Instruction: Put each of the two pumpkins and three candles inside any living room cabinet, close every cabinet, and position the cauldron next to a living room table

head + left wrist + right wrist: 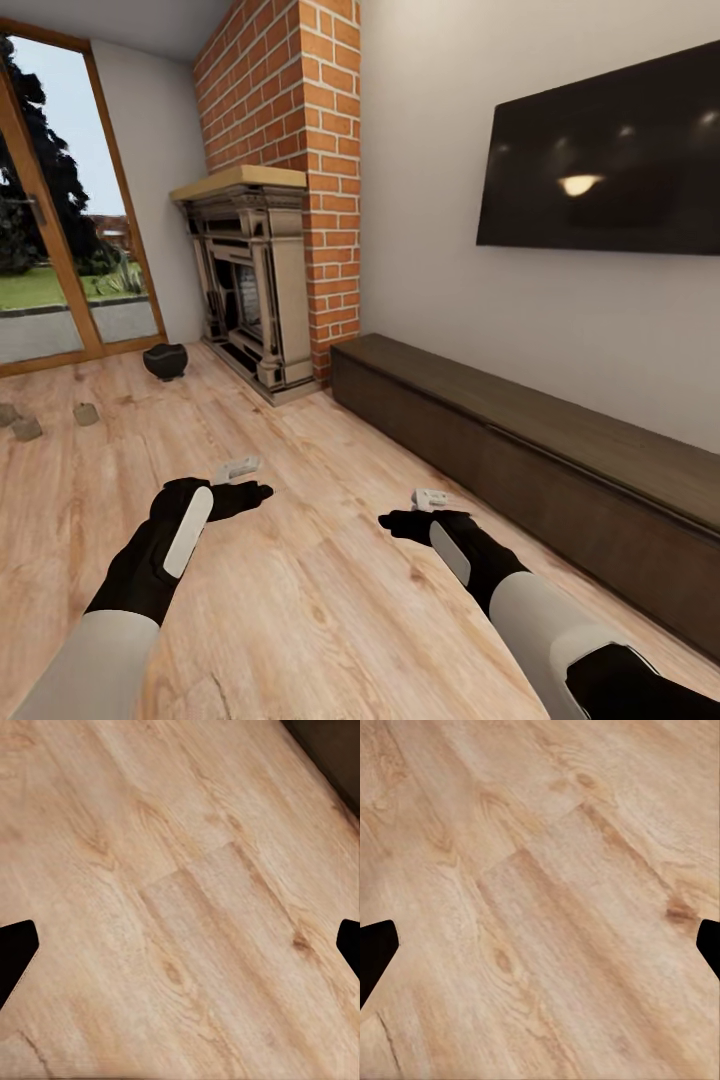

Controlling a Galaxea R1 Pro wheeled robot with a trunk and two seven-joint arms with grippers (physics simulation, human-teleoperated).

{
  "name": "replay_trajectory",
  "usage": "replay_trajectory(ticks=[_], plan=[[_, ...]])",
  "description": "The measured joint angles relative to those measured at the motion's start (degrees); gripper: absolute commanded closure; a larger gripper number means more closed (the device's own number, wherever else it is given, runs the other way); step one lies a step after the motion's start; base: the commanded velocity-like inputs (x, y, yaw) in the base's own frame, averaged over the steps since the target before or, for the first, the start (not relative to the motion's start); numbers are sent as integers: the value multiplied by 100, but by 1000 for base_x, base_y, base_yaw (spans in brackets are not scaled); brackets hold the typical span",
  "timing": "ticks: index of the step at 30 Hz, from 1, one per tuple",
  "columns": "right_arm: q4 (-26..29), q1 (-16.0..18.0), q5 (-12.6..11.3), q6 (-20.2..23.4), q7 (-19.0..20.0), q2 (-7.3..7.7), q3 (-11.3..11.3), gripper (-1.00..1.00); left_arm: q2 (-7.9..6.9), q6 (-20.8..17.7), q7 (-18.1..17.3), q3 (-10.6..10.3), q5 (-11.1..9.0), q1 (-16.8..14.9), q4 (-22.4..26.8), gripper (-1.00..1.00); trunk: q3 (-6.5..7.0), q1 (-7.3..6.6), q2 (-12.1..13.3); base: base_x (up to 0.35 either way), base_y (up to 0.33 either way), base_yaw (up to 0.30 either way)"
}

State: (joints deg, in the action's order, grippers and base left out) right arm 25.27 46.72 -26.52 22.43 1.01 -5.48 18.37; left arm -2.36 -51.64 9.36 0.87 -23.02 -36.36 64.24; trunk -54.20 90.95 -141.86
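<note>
Candles (27,428) lie on the floor (300,600) well left of the closed cabinet (520,470), the cauldron (165,360) beyond them. Left gripper (240,468) and right gripper (432,497) hang spread and empty; such small stubs could roll from a pinch.

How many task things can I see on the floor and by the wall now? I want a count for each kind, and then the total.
Candles on the floor, one, one, one at the picture's edge: 3
Cauldron on the floor near the fireplace: 1
Cabinet along the wall: 1
Total: 5
</note>
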Motion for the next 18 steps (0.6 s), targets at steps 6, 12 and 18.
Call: replay_trajectory(ticks=[6, 12, 18], plan=[[0, 0, 13, -12, 0, 1, 0, -100, 0, 0, -1, 0, -1, 0, -1, -100, -33, 0, 0, 0, 0, 235], [0, 0, 18, -14, 0, 4, 0, -100, -3, 0, -1, 5, 0, 0, -1, -100, -65, 0, 0, 0, 0, 235], [0, 0, 22, -15, 8, 6, 3, -100, -3, 0, -1, 8, 1, 0, -1, -100, -98, 0, 0, 0, 0, 235]])
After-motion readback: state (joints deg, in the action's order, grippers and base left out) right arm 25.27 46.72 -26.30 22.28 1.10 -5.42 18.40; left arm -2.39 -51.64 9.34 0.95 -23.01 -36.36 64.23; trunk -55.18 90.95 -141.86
